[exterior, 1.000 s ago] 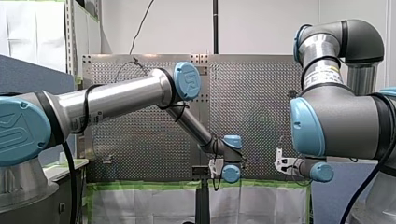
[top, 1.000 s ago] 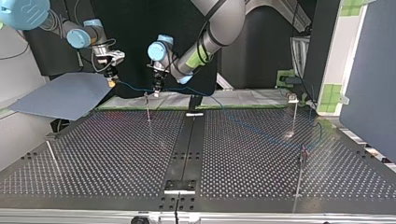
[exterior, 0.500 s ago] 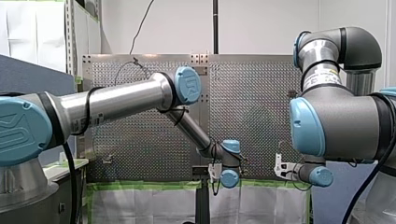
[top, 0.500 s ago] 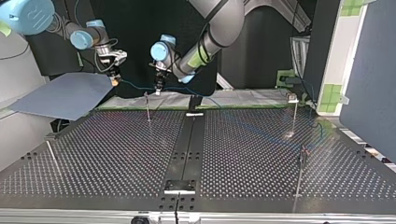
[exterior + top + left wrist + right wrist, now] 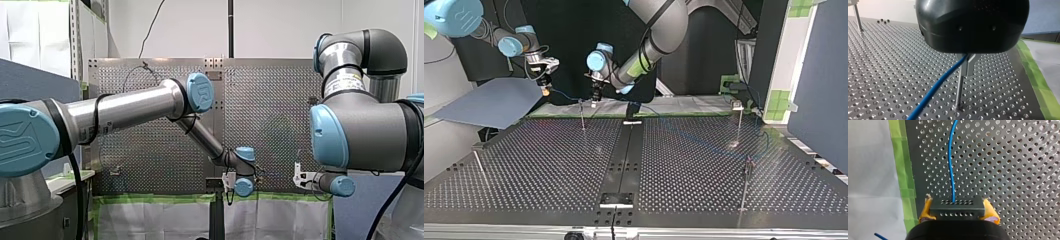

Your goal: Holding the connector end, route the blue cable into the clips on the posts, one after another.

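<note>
In the top view, my right gripper [image 5: 544, 91] hangs over the tabletop's [image 5: 549, 165] far edge, near its left corner. The right wrist view shows its yellow pads [image 5: 925, 213] clenched on the black connector [image 5: 957, 208], just inside the green tape [image 5: 901, 170] that lines the edge. The blue cable [image 5: 949, 162] leaves the connector and runs to my left gripper [image 5: 594, 99], which hangs above a post [image 5: 582, 116] by the same edge. Whether that gripper grasps the cable cannot be told. From there the cable crosses the tabletop toward the right edge.
</note>
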